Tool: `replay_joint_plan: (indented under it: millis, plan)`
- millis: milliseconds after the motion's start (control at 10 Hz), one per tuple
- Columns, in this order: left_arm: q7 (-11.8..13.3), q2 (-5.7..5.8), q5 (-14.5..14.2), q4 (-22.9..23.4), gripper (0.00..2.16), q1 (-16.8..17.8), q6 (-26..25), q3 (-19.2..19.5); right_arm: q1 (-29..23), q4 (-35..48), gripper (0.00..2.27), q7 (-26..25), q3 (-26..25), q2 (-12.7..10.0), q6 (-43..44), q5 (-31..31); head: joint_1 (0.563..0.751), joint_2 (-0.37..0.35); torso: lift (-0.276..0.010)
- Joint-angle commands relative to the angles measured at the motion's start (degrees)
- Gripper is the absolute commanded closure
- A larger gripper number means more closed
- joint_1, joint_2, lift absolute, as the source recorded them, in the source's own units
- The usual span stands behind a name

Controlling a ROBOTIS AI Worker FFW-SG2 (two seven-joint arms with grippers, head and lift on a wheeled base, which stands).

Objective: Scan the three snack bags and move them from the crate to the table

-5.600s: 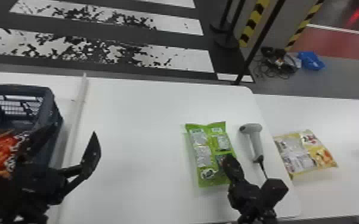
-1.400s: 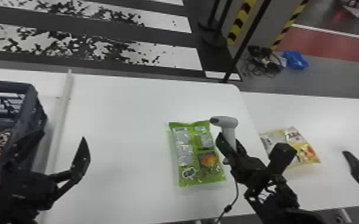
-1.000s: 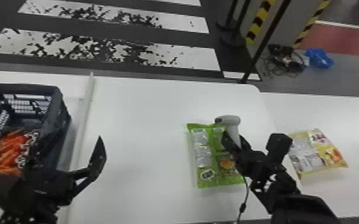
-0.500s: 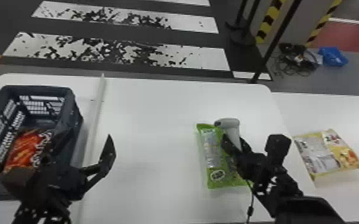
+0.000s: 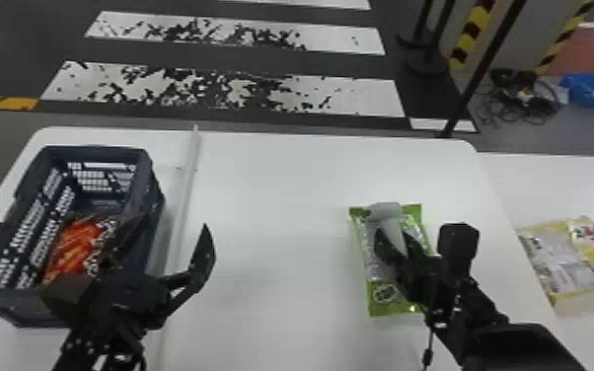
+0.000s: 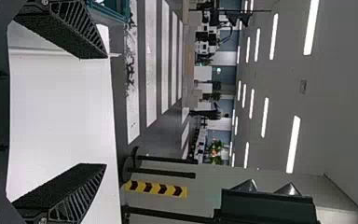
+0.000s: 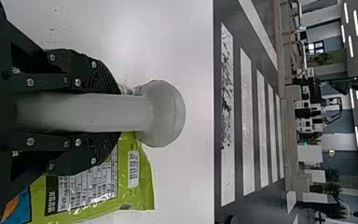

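The barcode scanner (image 5: 384,211), on the surface (image 5: 271,197) beside the green snack bag (image 5: 385,293) in the earliest frame, is now sitting in the right claw (image 5: 392,234), whose fingers are clamping its handle. In the head view, the scanner is overlapping the green bag. The left claw (image 5: 175,220) is hanging beside the crate (image 5: 133,150), its fingers standing wide apart. The crate is holding an orange-red snack bag (image 5: 76,246). A yellow snack bag (image 5: 567,256) is lying to the right of the green one.
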State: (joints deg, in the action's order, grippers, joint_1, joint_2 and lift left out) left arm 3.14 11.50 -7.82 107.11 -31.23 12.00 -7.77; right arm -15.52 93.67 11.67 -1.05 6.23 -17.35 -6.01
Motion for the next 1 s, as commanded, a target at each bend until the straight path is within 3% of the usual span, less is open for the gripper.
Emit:
replay_joint_plan:
  millis: [0, 300, 500, 700, 900]
  plan:
    - [0.03, 0.01, -0.18, -0.41, 0.04, 0.03, 0.34, 0.12, 0.40, -0.86, 2.24, 0.02, 0.43, 0.01, -1.59, 0.73, 0.695, -0.072, -0.062]
    - [0.03, -0.16, -0.18, -0.41, 0.04, -0.06, 0.52, 0.03, 0.31, -0.86, 2.24, -1.48, 1.40, -0.07, -1.59, 1.61, 0.695, -0.064, -0.062]
    - [0.03, -0.25, -0.18, -0.41, 0.04, -0.06, 0.70, -0.06, -1.71, 4.41, 2.24, -1.57, -0.18, -0.07, -1.77, -0.23, 0.695, -0.064, -0.062]
    - [0.03, -0.25, -0.18, -0.24, 0.04, -0.33, 1.05, -0.14, -2.59, 9.42, 2.24, -0.69, -5.63, 0.10, -5.11, -3.75, 0.695, -0.077, -0.062]
    - [0.03, -0.16, -0.18, 0.11, 0.04, -0.68, 1.40, -0.14, -1.00, 7.14, 2.24, 1.33, -11.79, 2.12, -5.99, -5.86, 0.695, -0.140, -0.062]
